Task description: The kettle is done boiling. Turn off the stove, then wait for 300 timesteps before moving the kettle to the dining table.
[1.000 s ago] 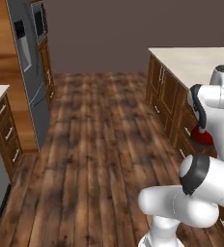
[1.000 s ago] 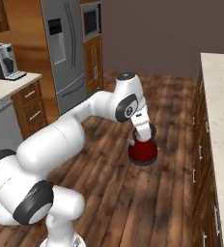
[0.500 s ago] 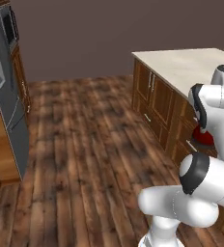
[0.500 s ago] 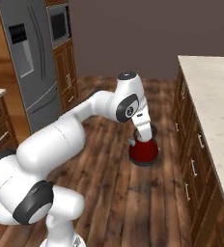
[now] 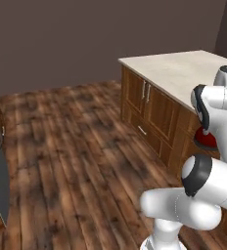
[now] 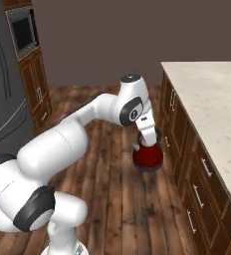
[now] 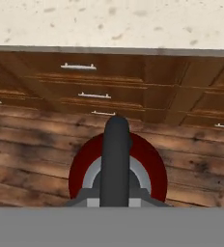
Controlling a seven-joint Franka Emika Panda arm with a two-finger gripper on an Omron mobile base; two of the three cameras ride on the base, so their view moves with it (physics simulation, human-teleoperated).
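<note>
The kettle (image 6: 148,157) has a smooth, deep red body with a soft sheen, like enamel or glossy plastic; from the hand view its arched handle (image 7: 115,159) is matt dark, rubbery-looking, above a pale grey lid area. The dining table (image 5: 184,73) has a beige speckled stone top, matt and even, over brown wood cabinet fronts (image 6: 197,184) with visible grain and slim brushed-metal pulls. The floor (image 5: 76,146) is dark plank wood, streaky and worn-looking, with a faint shine. The robot arm (image 6: 72,144) is smooth white glossy plastic with dark joints. The tall appliance (image 6: 3,99) at the left looks like dull grey metal, perhaps brushed steel.
</note>
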